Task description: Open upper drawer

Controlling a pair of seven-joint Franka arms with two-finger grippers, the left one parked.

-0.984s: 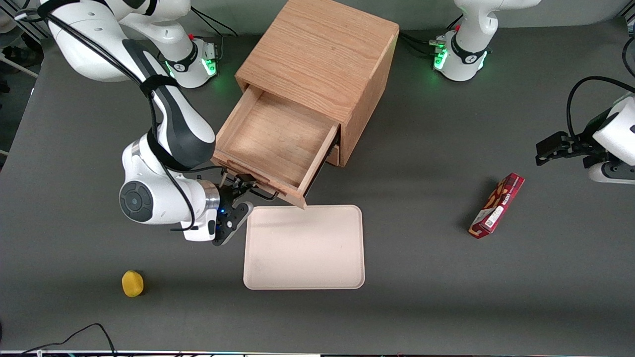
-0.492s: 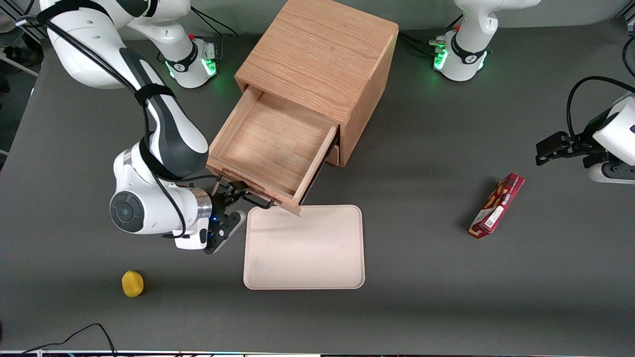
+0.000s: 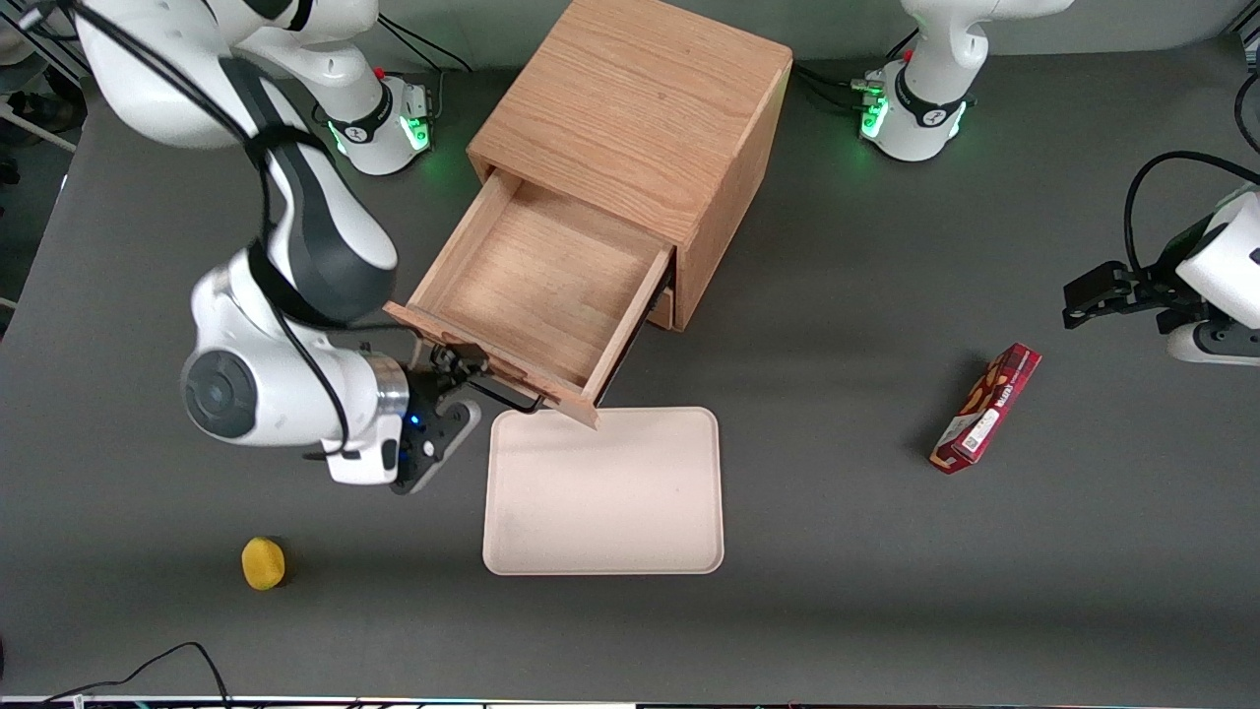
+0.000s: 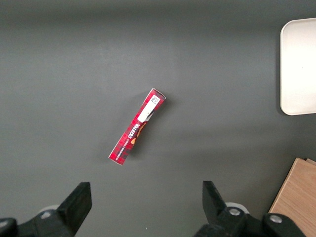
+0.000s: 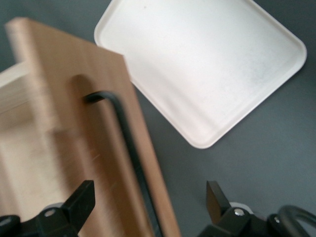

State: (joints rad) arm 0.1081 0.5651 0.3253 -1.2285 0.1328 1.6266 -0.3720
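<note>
- Currently, gripper (image 3: 455, 366) sits at front panel of upper drawer (image 3: 536, 286), at the handle end nearest the working arm's end of the table; wrist housing is just nearer front cam than the drawer front.
- Fingers (image 5: 79, 202) are spread apart in right wrist view: one pad over the drawer front, the other over bare table, w/ black wire handle (image 5: 127, 148) running between them. No pad contact w/ handle visible.
- Handle (image 3: 507, 397): thin black bar, mounted on drawer front, standing off the wood.
- Upper drawer: pulled well out of cabinet (image 3: 640, 128); wide shallow oak tray, interior fully visible, nothing in it. Front panel hangs over table, one corner just above the tray's edge.
- Bottom drawer (image 3: 661, 307): only a sliver visible under upper drawer; approx. flush w/ cabinet.
- Cream tray (image 3: 603, 490): flat on table, just nearer front cam than drawer front; also seen from right wrist (image 5: 207, 64).
- Yellow fruit-like obj. (image 3: 263, 563): on table, nearer front cam than gripper, well apart from tray.
- Red snack box (image 3: 985, 408): lies flat toward parked arm's end of table, well apart from cabinet; seen also from left wrist (image 4: 137, 127).
</note>
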